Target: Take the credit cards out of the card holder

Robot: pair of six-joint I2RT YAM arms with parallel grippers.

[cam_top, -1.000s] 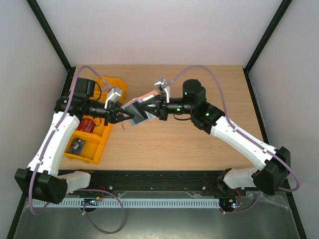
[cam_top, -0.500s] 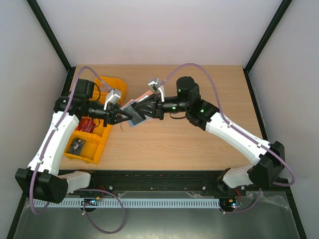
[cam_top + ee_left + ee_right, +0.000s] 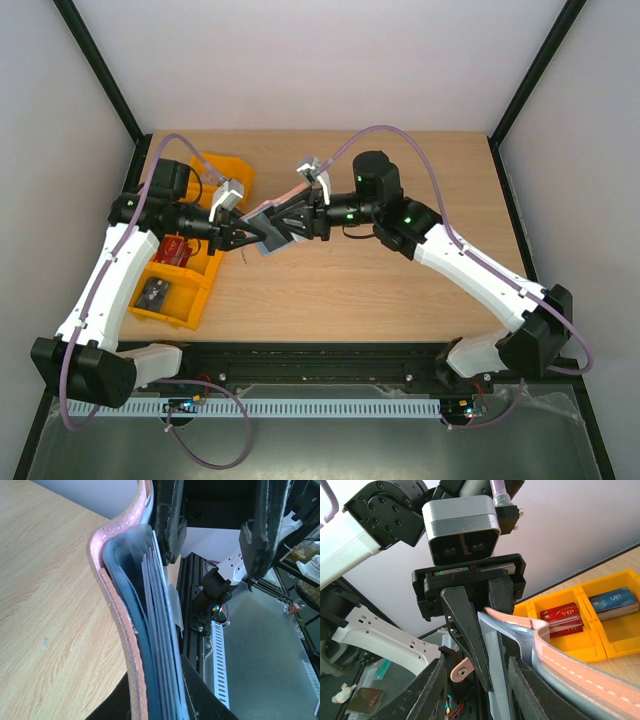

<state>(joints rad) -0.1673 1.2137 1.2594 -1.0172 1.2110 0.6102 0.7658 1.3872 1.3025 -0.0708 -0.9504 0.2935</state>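
**A:** Two arms meet over the tabletop (image 3: 400,290), left of centre in the top view. What's between them?

**B:** The card holder (image 3: 268,228), held up off the wood, just right of the orange bins (image 3: 190,300). The left hand (image 3: 240,236) is clamped on its lower edge. Its wrist view shows the reddish-brown cover and grey-blue pockets rising from between its fingers.

**A:** And the right hand (image 3: 292,220)?

**B:** That's what changed. A second ago it was closed tight at the holder's far edge. Now its jaws stand apart, straddling that edge without squeezing it. Its arm has also shifted slightly left.

**A:** So did a card come out?

**B:** Not that I can see. Nothing is in the right hand, and no teal or pale card lies on the wood. The credit cards can't be picked out among the thin layers, so I judge both are inside. I'd read the release as a re-grip, not progress.
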